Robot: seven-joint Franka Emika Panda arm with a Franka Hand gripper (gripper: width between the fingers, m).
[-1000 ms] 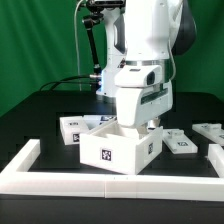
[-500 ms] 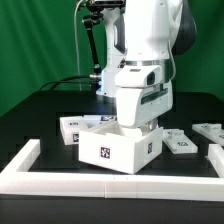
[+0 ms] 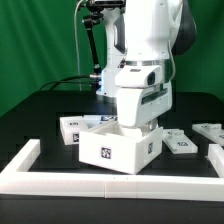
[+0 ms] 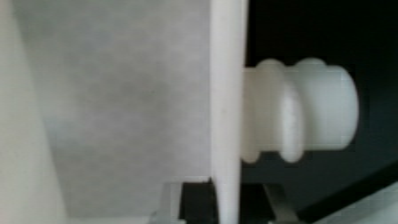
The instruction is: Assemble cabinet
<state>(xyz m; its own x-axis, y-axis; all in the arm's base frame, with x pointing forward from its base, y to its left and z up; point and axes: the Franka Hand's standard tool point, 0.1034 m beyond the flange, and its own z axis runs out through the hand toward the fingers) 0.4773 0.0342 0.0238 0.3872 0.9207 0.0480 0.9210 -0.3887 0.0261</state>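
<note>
Cabinet unmoved; only wrist view shows knob

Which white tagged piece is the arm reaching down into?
The big open box in the middle; the other tagged pieces are a small box on the left and small flat blocks lying on the right.

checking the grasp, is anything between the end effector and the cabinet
Nothing visible stands between them. In the wrist view the end effector straddles a wall of the cabinet, with a jaw close on each side, and seems to be gripping it.
</note>
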